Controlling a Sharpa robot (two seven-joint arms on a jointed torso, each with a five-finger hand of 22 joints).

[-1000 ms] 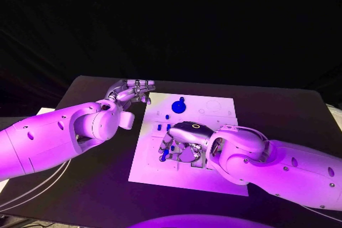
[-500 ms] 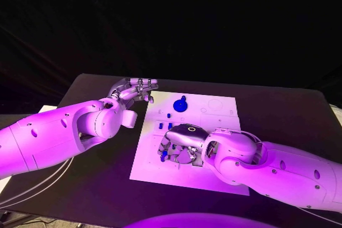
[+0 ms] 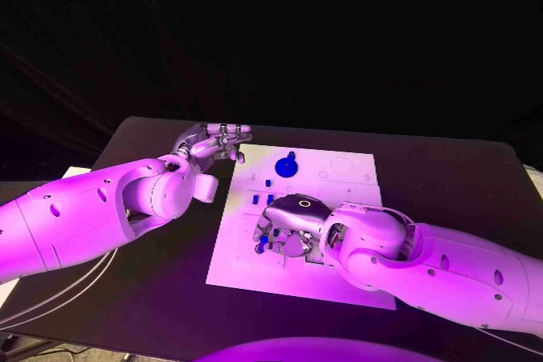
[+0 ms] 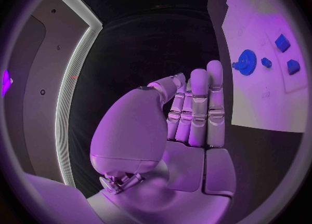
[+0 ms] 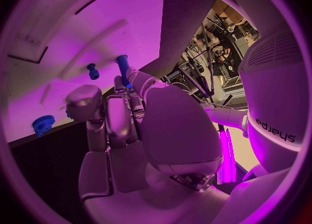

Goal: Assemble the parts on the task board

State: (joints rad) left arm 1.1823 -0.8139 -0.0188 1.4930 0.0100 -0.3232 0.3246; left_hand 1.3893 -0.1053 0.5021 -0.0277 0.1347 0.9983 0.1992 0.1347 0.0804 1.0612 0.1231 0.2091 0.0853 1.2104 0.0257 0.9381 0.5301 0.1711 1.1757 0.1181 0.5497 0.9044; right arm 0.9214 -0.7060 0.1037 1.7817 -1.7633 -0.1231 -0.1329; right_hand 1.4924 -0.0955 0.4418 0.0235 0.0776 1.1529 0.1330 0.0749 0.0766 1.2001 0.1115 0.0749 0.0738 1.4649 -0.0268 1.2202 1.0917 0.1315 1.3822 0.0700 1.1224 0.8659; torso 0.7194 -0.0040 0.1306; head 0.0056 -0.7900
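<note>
The right hand (image 5: 140, 125) has its fingers (image 5: 117, 115) drawn together around a slim blue peg (image 5: 122, 67), which sticks out past the fingertips toward the task board (image 5: 98, 37). That grip is plain in the right wrist view; from the head view the hand (image 3: 297, 221) is seen from its back, curled down over the middle of the task board (image 3: 283, 279), and only a sliver of blue (image 3: 263, 241) shows at its fingertips, so the hold cannot be read there. The right wrist view also shows a second, shorter blue peg (image 5: 93, 71) standing on the board just beside the held one, and a blue gear (image 5: 43, 123) near the board's edge.

The left hand (image 4: 189, 125) holds nothing: in the left wrist view its fingers (image 4: 198, 109) lie straight and close side by side, with the thumb folded across the palm. In the head view this hand (image 3: 215, 146) hovers at the far left corner of the board, over the black table (image 3: 453, 189), well apart from the right hand.

The left wrist view shows the blue gear (image 4: 245, 61) lying flat on the board (image 4: 260, 94), with three small blue parts (image 4: 282, 42) beyond it. In the head view the gear (image 3: 286, 167) sits at the board's far middle, three small blue pieces (image 3: 261, 199) between it and the right hand.
</note>
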